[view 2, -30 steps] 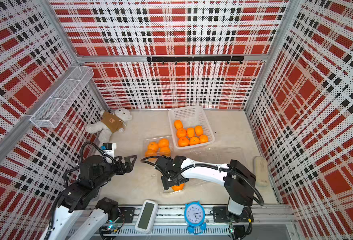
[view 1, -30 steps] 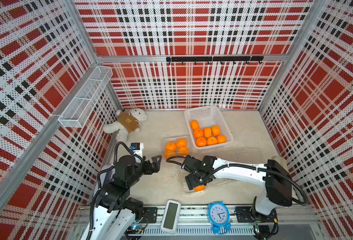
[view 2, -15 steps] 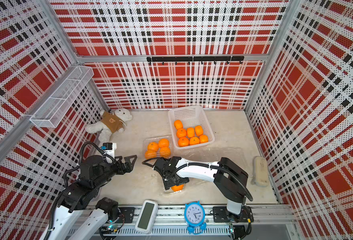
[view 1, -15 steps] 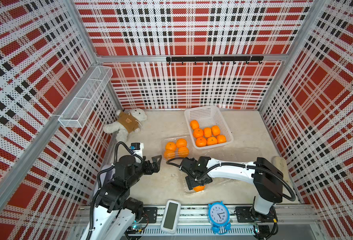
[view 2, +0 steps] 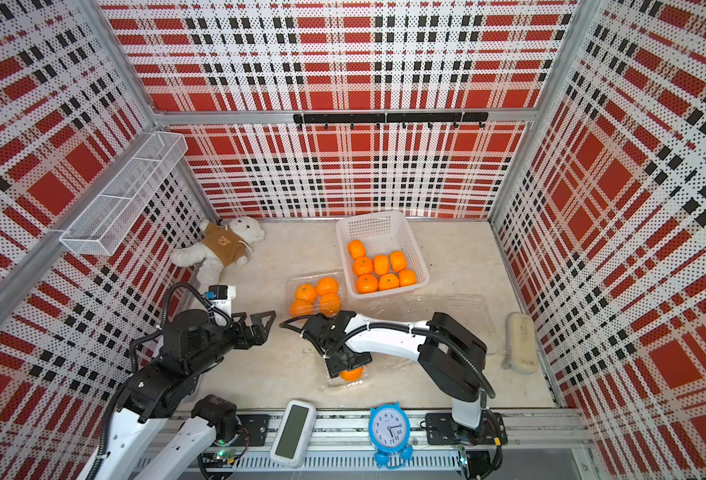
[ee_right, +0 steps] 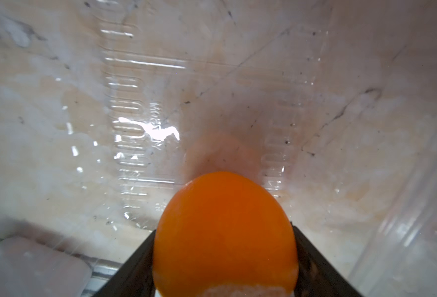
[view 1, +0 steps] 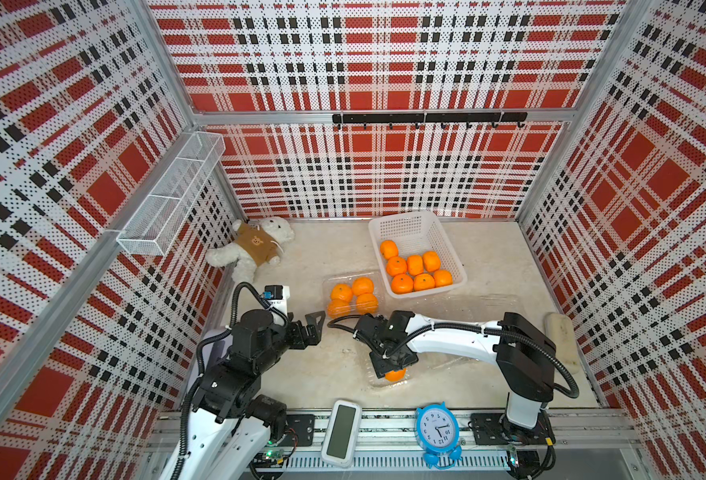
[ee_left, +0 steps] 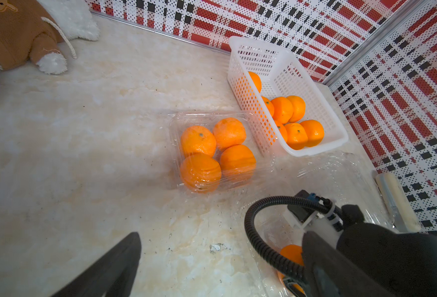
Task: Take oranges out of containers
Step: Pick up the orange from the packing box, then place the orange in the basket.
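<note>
Right gripper (view 1: 393, 371): it points down into the near container (view 1: 378, 385), a clear tray close to the front edge of the bench (view 1: 301, 374), about mid-width. The wrist view shows one orange (ee_right: 224, 231) between the two black fingers (ee_right: 312, 257), with each finger against a side of the fruit, and it is still closing on that fruit. We cannot tell whether the fruit rests on the tray floor or hangs just above it. The ribbed clear plastic shows beyond it.

Left gripper (view 1: 313, 326): jaws are spread wide and hold nothing. It hovers over bare bench toward the left edge, higher than the right gripper and well apart from every fruit.

Second container (view 1: 327, 286): a clear tray near the middle of the bench, just beside the front left corner of the white basket (view 1: 405, 224). It holds four oranges (view 1: 341, 292) packed two by two.

Third container (view 1: 488, 303): a clear tray in front of the basket, reaching toward the right edge. The right arm partly covers it, and we see no fruit in it.

The white basket sits at the back edge, right of centre. We count seven oranges (view 1: 415, 264) in it, crowded toward its front end.

Other items: a teddy bear (view 1: 256, 245) in the back left corner and a blue clock (view 1: 437, 432) on the front rail.
</note>
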Robot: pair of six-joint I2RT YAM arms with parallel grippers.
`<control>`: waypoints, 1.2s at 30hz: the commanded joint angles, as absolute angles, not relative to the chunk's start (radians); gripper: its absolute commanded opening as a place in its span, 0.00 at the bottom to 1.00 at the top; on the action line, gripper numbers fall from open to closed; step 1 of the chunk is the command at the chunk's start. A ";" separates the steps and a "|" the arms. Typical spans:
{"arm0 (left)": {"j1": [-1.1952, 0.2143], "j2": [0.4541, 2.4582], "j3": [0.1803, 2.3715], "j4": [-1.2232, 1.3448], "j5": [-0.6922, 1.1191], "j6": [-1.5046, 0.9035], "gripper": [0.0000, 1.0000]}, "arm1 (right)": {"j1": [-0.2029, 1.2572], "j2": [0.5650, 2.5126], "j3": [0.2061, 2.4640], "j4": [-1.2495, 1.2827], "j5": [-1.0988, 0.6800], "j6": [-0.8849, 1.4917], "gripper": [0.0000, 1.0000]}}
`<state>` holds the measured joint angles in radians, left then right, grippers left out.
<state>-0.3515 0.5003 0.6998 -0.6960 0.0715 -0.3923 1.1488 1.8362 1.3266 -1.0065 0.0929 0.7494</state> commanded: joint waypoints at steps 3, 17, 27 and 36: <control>-0.354 0.508 0.698 -0.681 0.066 -0.390 0.99 | 1.143 1.828 1.454 -1.132 0.148 0.665 0.63; -0.315 0.511 0.699 -0.680 0.069 -0.387 0.99 | 0.856 1.812 2.016 -1.227 0.268 0.358 0.56; -0.310 0.514 0.698 -0.681 0.065 -0.385 1.00 | 0.565 2.076 2.276 -1.116 0.158 0.160 0.51; -0.279 0.532 0.699 -0.683 0.069 -0.385 0.99 | 0.439 2.306 2.399 -0.926 0.044 0.112 0.49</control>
<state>-0.2890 0.5304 0.6998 -0.6956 0.0723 -0.3920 0.4664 2.2848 2.3619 -1.0462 0.1081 0.1417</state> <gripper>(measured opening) 0.994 0.705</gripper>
